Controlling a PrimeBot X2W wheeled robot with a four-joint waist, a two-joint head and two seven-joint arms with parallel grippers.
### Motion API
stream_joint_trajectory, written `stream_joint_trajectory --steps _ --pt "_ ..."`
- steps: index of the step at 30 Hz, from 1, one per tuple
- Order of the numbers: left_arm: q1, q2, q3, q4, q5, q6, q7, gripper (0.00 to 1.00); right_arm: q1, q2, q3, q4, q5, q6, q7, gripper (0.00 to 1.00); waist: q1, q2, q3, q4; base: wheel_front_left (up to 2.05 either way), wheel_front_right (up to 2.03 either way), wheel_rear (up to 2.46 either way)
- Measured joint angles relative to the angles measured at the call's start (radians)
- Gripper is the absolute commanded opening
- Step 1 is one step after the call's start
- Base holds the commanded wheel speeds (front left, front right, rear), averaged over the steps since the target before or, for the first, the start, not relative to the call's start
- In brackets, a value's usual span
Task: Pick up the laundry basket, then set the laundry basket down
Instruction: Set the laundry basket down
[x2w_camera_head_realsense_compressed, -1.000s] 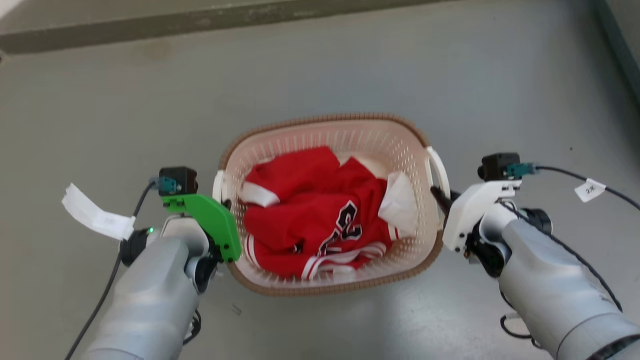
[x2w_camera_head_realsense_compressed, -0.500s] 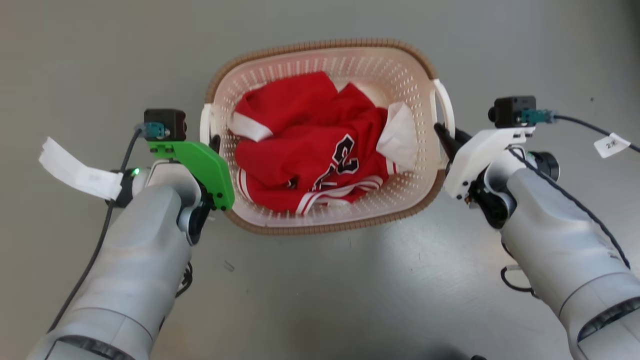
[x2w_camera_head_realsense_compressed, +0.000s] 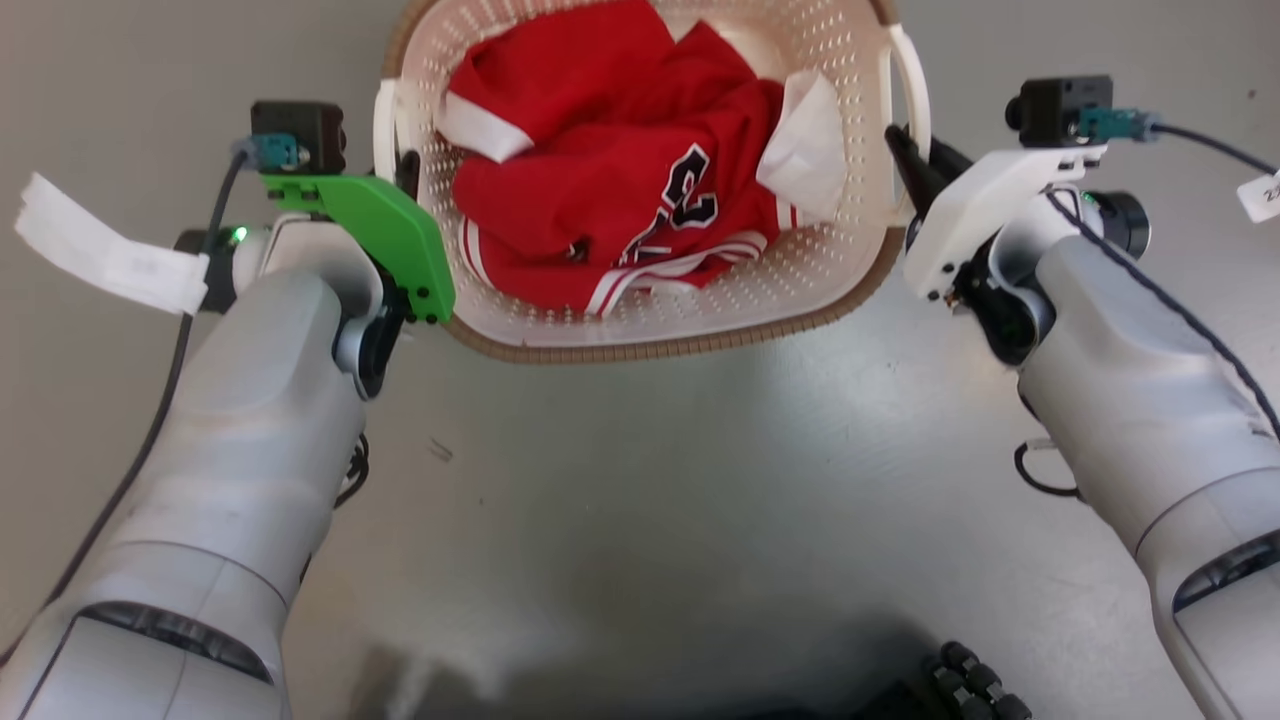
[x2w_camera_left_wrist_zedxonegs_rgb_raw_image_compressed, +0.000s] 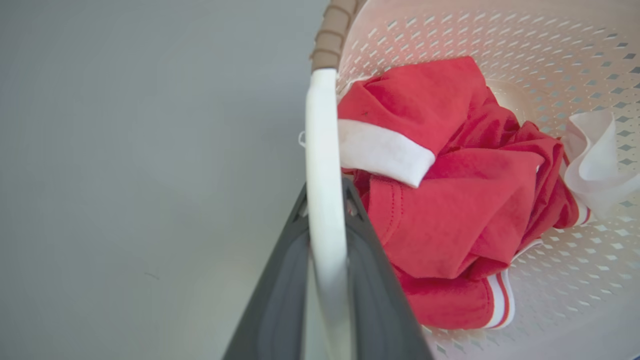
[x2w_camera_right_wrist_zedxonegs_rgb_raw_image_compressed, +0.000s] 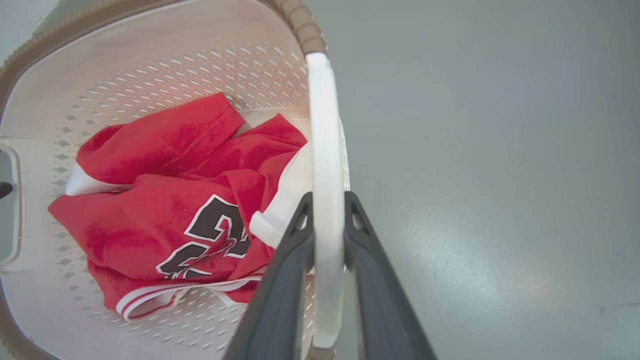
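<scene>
Our left gripper (x2w_camera_left_wrist_zedxonegs_rgb_raw_image_compressed: 325, 194) clamps the left handle (x2w_camera_left_wrist_zedxonegs_rgb_raw_image_compressed: 321, 135) of the laundry basket (x2w_camera_head_realsense_compressed: 720, 290), our right gripper (x2w_camera_right_wrist_zedxonegs_rgb_raw_image_compressed: 328, 199) its right handle (x2w_camera_right_wrist_zedxonegs_rgb_raw_image_compressed: 325, 125); the head view's top edge cuts off the basket's far rim; a red jersey (x2w_camera_head_realsense_compressed: 600, 180) hides its bottom; whether it touches the floor (x2w_camera_head_realsense_compressed: 650, 500), we cannot tell.

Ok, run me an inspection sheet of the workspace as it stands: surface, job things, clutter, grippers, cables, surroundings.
Surface: grey floor, glossy, a few faint marks.
Job's things: laundry basket, cream with brown rim, holding a red jersey and a white cloth.
Clutter: nothing seen.
Grippers: left gripper shut on the left handle; right gripper shut on the right handle.
Cables: left cable runs beside the left forearm, paper tag attached; right cable runs to the right edge, also tagged.
Surroundings: dark ribbed part at the head view's bottom edge, unidentified.
</scene>
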Motion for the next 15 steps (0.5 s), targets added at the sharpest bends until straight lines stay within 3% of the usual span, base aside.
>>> stream_joint_trajectory --steps 15 --pt "-0.048 -0.003 -0.002 0.035 0.007 0.0 -0.022 0.0 -0.058 0.004 -0.001 0.029 0.0 0.007 -0.013 0.0 -0.0001 0.0 0.157 0.012 0.0 0.0 0.0"
